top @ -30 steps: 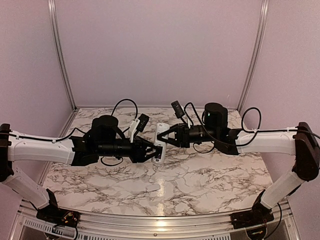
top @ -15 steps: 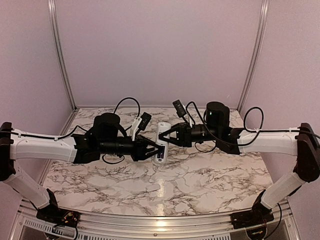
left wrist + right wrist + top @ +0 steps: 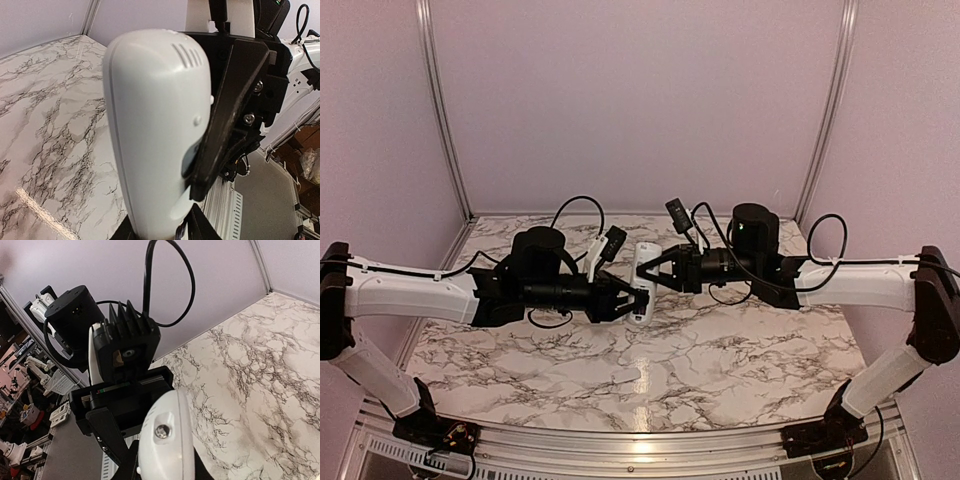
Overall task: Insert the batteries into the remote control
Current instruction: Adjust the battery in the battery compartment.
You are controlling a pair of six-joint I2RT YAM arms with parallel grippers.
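Observation:
The white remote control point(image 3: 642, 280) hangs upright in mid-air above the marble table, held between both arms. My left gripper point(image 3: 633, 303) is shut on its lower end. My right gripper point(image 3: 655, 270) is shut on its upper part. In the left wrist view the remote's smooth back point(image 3: 155, 120) fills the frame, with the right gripper's black finger point(image 3: 232, 110) against its side. In the right wrist view the remote's end with a screw point(image 3: 162, 440) sits between my fingers, with the left gripper point(image 3: 117, 407) behind it. The batteries are out of view.
The marble table point(image 3: 700, 360) lies below the arms. Lilac walls and metal corner posts point(image 3: 825, 110) close in the back and sides. Black cables point(image 3: 575, 210) loop above both wrists.
The left arm has edged slightly to the right and the remote has shifted a little with it. Both grippers keep their hold on the remote.

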